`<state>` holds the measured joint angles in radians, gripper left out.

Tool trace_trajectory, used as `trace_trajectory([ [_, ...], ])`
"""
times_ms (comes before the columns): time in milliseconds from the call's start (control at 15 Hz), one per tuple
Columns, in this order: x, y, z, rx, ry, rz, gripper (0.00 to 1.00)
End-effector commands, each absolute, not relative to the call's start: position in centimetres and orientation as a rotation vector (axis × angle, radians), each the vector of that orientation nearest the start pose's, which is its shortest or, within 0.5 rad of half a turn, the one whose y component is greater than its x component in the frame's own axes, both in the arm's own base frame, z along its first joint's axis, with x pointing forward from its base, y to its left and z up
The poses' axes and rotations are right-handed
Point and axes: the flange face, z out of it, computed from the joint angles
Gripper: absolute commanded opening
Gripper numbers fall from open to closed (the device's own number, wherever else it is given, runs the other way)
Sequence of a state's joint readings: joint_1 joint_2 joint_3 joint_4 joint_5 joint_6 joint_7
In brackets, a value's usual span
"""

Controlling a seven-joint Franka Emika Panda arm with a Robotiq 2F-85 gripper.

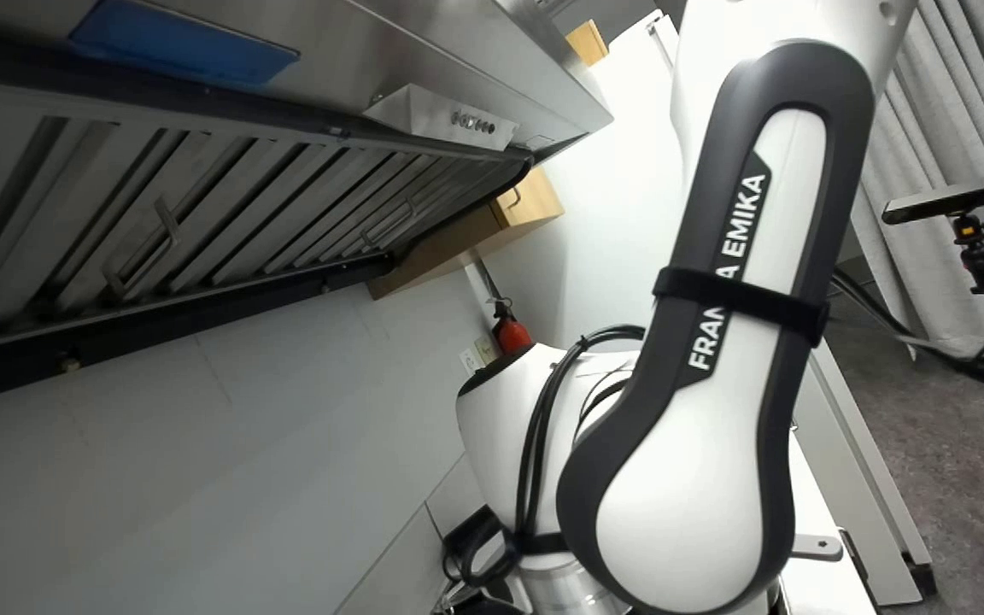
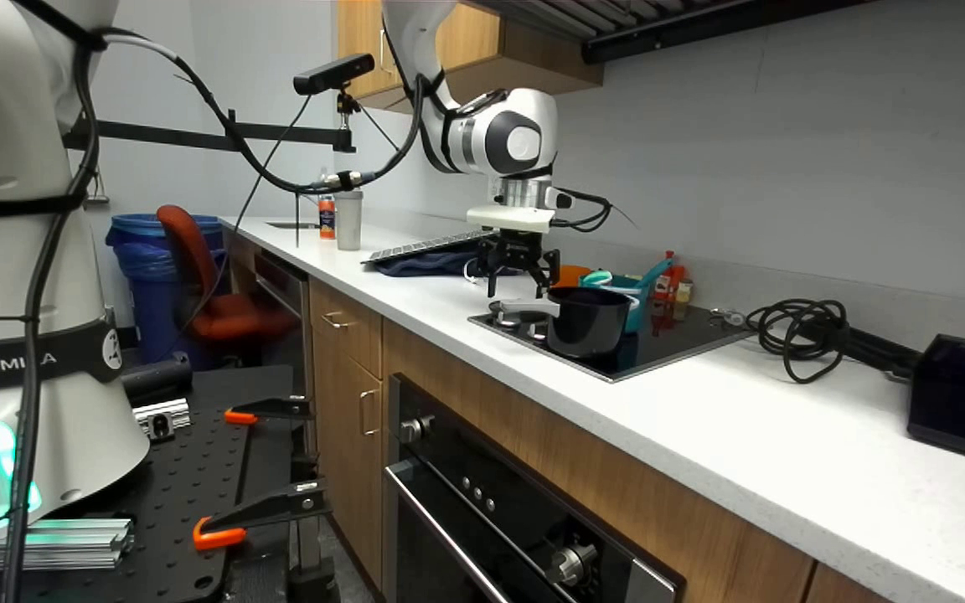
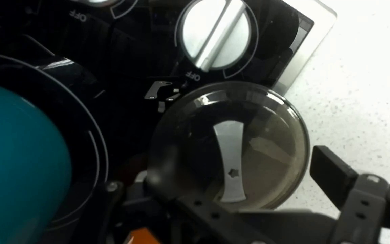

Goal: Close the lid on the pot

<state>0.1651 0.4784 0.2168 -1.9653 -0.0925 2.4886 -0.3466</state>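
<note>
Wrist view: lid (image 3: 230, 145) lying loose — gripper (image 2: 517, 293) hovering over, jaws parted; pot (image 2: 589, 325) standing uncovered, nearby — covering apparently remaining.

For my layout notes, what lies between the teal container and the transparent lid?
Between the teal container and transparent lid, the wrist view shows black cooktop with printed burner lines.

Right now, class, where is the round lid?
In the wrist view, the round lid is just right of centre, below the nearest silver knob and right of the teal container, overlapping the edge where the black cooktop meets the white counter.
</note>
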Motion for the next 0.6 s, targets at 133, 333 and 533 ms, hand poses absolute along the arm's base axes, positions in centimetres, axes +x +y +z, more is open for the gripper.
trace_trajectory([
  [133,59.1,22.8,23.5,-2.875,-1.177,-0.073,0.55],
  [333,59.3,22.6,23.9,-2.885,-1.166,-0.078,0.33],
  [533,59.3,22.3,24.5,-2.895,-1.155,-0.091,0.11],
])
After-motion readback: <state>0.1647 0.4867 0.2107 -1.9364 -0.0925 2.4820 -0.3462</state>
